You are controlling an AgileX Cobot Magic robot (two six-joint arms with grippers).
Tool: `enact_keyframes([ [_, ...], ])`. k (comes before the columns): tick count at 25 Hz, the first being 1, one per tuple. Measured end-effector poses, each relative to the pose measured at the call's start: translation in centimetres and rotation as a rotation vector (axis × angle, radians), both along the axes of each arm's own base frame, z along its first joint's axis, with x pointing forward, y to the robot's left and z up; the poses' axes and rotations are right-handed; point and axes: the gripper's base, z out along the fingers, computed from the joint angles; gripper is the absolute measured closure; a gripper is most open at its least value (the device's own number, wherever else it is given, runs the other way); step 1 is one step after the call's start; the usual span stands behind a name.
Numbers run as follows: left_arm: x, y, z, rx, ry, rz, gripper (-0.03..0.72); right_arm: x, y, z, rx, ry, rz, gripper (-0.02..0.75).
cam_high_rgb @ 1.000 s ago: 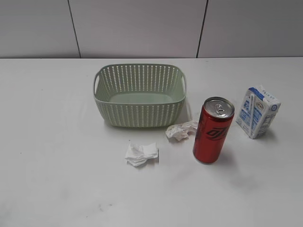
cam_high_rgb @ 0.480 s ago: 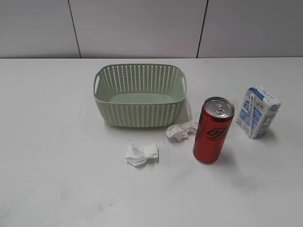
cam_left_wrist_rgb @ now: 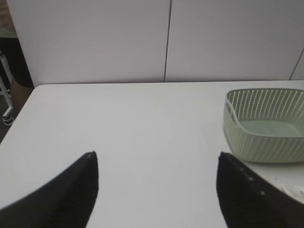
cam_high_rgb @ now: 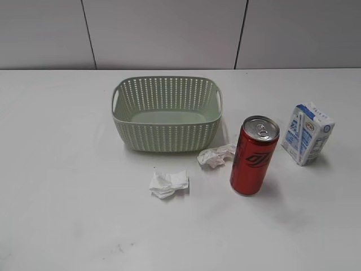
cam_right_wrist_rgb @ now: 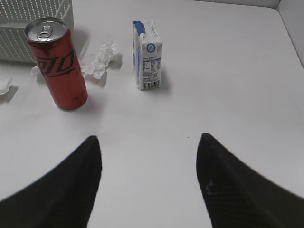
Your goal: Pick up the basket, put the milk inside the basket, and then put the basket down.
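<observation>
On the white surface [cam_high_rgb: 67,197], toward the back, sits the basket [cam_high_rgb: 166,113], a pale sage-green plastic tub with rounded corners, perforated woven-look walls and a handle slot at each short end; nothing lies inside it. Well to its right stands the milk [cam_high_rgb: 307,133], a small white-and-blue carton, upright, straw attached. Between them rises a tall glossy red soda can [cam_high_rgb: 254,155], with two crumpled white tissues [cam_high_rgb: 168,183] nearby. The left pincer [cam_left_wrist_rgb: 156,190] and the right pincer [cam_right_wrist_rgb: 148,178] both hang spread apart, holding nothing.
</observation>
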Motion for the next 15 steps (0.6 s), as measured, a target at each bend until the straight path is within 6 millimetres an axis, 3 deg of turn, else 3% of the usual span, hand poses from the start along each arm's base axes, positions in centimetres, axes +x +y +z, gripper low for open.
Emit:
enact_keyframes([
  [9, 7.6, -0.8, 1.4, -0.062, 0.125, -0.005, 0.102, 0.0, 0.0, 0.0, 0.001, -0.001, 0.0, 0.239],
  [15, 13.9, -1.3, 1.8, -0.053, 0.277, 0.001, 0.102, 0.0, 0.0, 0.0, 0.0, -0.001, 0.0, 0.239],
])
